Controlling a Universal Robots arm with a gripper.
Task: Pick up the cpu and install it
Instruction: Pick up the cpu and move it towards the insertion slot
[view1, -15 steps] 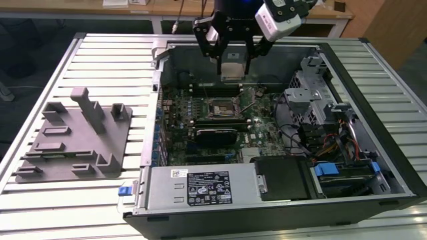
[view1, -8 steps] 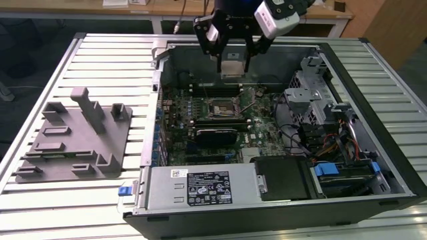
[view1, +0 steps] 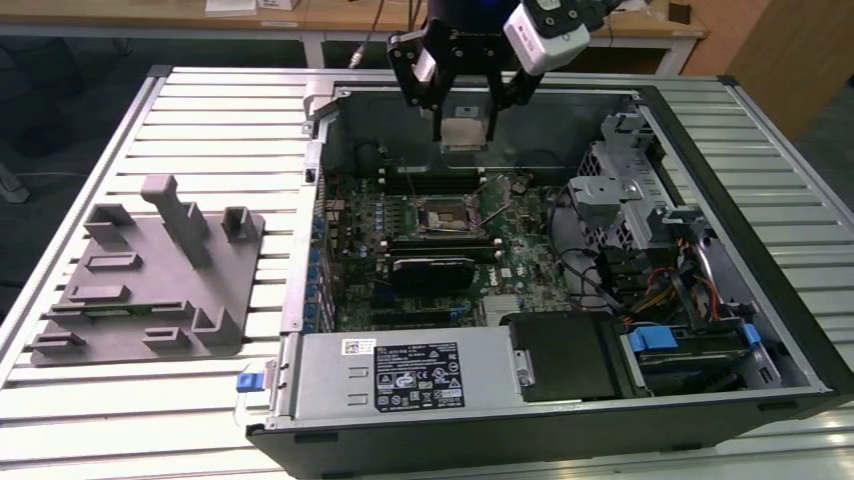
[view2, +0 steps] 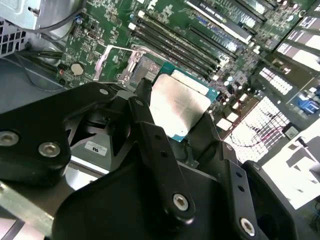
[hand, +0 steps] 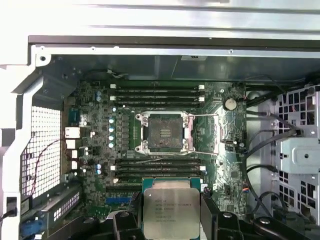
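as the end effector (view1: 463, 128) hovers, its jaws clamp the cpu (hand: 171, 210).

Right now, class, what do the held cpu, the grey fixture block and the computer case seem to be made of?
The cpu has what looks like a metal lid: pale silver with a soft sheen, on a green board rim. The fixture block is likely plastic: uniform matte grey, with moulded shapes. The computer case is probably sheet steel: dull grey, with folded edges and a perforated panel.
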